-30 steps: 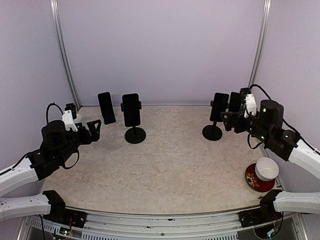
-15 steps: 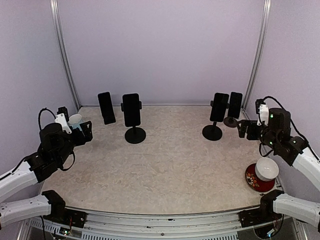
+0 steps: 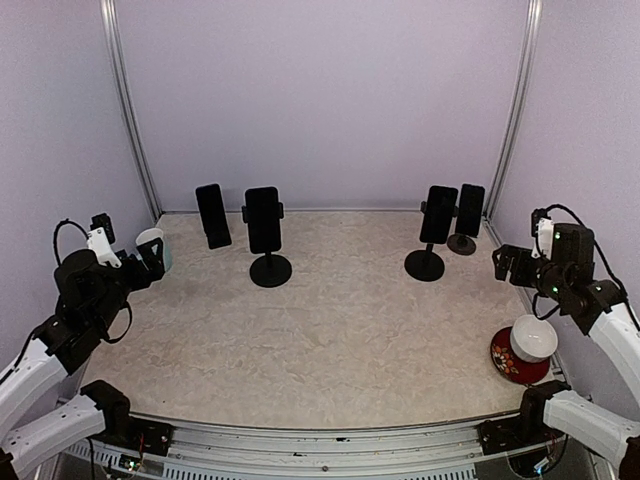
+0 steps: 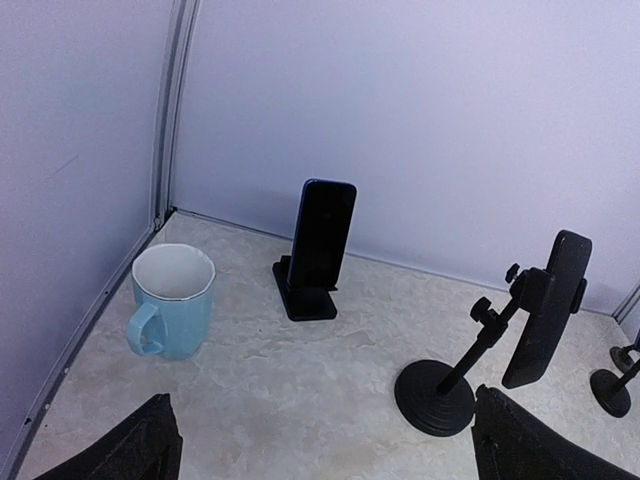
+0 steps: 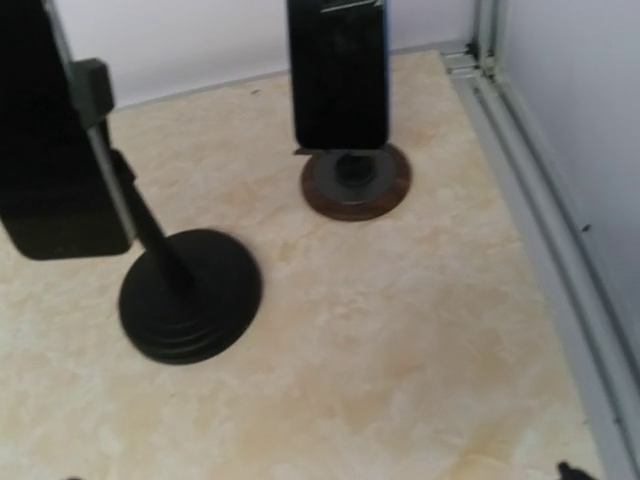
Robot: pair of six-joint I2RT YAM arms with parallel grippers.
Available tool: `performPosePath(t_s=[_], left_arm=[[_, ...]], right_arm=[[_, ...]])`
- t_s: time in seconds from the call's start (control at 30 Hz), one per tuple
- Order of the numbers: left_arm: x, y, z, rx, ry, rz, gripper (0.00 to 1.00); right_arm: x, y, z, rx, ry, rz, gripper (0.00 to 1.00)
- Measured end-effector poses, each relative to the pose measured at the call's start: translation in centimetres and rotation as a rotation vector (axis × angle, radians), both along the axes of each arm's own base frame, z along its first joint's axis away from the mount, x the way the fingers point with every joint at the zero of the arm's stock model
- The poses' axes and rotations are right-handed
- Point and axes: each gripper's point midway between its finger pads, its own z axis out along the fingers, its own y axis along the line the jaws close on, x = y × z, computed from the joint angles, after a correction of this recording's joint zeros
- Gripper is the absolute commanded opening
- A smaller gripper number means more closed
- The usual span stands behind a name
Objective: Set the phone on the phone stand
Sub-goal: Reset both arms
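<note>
At bottom edge, left pincer (image 4: 325, 425) cropped.

Pale lilac walls (image 3: 320, 100), metal corner rails (image 3: 128, 110), beige marbled tabletop (image 3: 330, 340), even light.

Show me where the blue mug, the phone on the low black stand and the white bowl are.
blue mug (image 4: 180, 325): left wrist view, middle of its outer wall.
phone on the low black stand (image 4: 322, 235): left wrist view, centre of its dark face.
white bowl (image 3: 533, 338): top view, its outer side.
</note>
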Motion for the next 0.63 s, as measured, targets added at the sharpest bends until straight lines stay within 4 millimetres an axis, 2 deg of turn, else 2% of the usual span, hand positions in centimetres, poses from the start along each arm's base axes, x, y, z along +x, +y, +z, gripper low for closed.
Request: performPosePath(t_s=[0.1,0.4,0.63], left_arm=[[0.0,0.1,0.1,0.005,-0.001,-0.01,0.99],[0.5,-0.7,-1.9,0.028,0.072,-0.049,0.99],[-0.2,-0.6,-1.7,0.02,0.049,-0.055,0.99]], right_arm=[[-0.3,-0.4,0.3,-0.019,-0.016,-0.013,1.0],[-1.2,0.0,2.2,-0.05,-0.089,0.034,1.0],[-1.2,0.5,1.4,-0.054,-0.076,0.065,1.0]])
